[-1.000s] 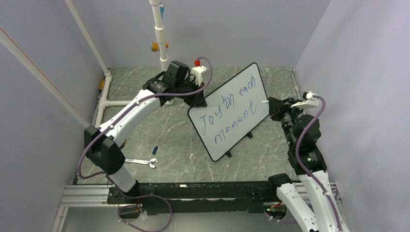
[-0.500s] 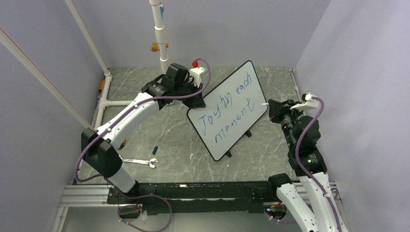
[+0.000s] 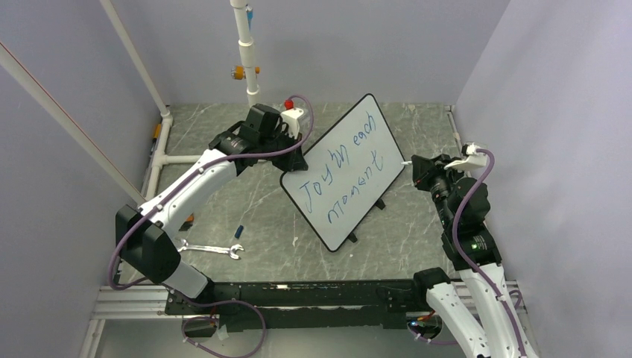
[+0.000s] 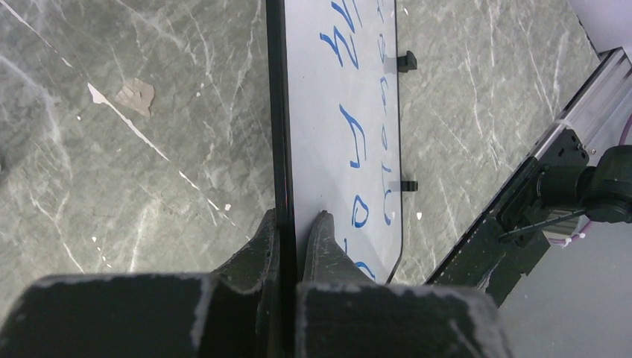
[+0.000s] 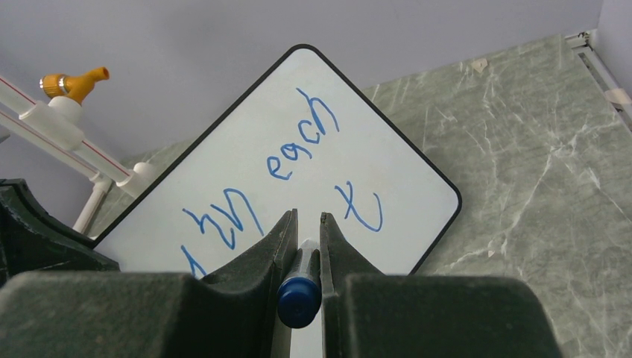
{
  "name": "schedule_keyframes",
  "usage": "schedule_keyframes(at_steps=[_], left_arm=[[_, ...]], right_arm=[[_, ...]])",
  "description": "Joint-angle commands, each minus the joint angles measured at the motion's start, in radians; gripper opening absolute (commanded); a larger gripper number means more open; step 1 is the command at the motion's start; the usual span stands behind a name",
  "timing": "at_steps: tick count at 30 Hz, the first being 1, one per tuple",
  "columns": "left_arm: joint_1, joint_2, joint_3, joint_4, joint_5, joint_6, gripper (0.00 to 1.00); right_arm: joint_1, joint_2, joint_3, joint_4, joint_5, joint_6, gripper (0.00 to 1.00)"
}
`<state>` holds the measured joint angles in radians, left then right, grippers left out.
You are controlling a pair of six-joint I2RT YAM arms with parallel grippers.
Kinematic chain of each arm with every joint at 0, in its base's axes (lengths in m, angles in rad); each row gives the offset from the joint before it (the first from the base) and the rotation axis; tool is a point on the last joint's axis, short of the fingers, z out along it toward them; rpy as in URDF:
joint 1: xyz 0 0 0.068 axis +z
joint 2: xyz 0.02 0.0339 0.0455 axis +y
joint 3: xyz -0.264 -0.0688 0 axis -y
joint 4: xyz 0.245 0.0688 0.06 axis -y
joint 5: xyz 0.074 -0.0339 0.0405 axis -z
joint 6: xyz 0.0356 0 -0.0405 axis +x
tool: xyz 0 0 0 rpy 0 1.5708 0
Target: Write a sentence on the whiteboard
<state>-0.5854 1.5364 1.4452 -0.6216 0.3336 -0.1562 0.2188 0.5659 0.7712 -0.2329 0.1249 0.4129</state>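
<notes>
1. Whiteboard, a large glossy white rectangular panel with rounded corners and a thin black rim. It stands mid-bench, propped at a slant on one long edge. Its small black feet face the arm bases, low over the grey marbled bench. Whether they touch it cannot be told.
2. Right claw, the nearer one, sits just beside the board's right-hand edge. It is clamped on a pale-barrelled marker with a blue end. The tip sticks out past the fingers toward the board, but contact with the panel cannot be told.
3. Sentence, in blue marker handwriting with large slanted letters. Two lines read "Joy in each" and "moment"; the "in" is scrawled, the rest legible.
4. Left claw, the farther one, is at the board's left-hand edge. It is pinched tight on the black rim, one finger on each face.
5. Step in hand (judged): the writing looks complete, and the last stroke is likely finished or finishing.
6. Next move (judged): draw the marker straight back, clear of the wet ink. Then lower the board squarely onto its feet before the rim is released, since an early release could let it topple.
</notes>
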Motion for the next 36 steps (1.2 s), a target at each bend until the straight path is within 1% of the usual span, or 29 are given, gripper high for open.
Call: schedule_keyframes(at_steps=[1,6,9,13,18,21,26,32,36], left_arm=[[-0.014,0.026,-0.109,-0.328,-0.182,0.279,0.00],[-0.012,0.002,-0.112,-0.366,-0.128,0.283,0.00],[-0.013,-0.006,-0.145,-0.357,-0.153,0.266,0.00],[-0.013,-0.006,-0.201,-0.299,-0.176,0.236,0.00],[-0.013,-0.014,-0.245,-0.230,-0.211,0.209,0.13],[-0.012,-0.022,-0.249,-0.215,-0.226,0.204,0.18],[-0.014,-0.019,-0.228,-0.221,-0.227,0.206,0.23],[-0.020,-0.028,-0.212,-0.225,-0.228,0.200,0.27],[-0.022,-0.044,-0.202,-0.227,-0.216,0.193,0.32]], right_arm=[[0.003,0.007,-0.009,0.037,0.000,0.013,0.00],[0.003,0.012,-0.024,0.049,0.005,0.019,0.00],[0.002,0.015,-0.031,0.052,0.000,0.029,0.00],[0.002,0.018,-0.032,0.053,0.001,0.026,0.00],[0.002,0.019,-0.029,0.046,0.003,0.023,0.00],[0.002,0.017,-0.034,0.048,-0.002,0.028,0.00],[0.002,0.020,-0.041,0.056,-0.010,0.043,0.00],[0.002,0.029,-0.041,0.063,-0.025,0.059,0.00],[0.001,0.028,-0.044,0.064,-0.025,0.062,0.00]])
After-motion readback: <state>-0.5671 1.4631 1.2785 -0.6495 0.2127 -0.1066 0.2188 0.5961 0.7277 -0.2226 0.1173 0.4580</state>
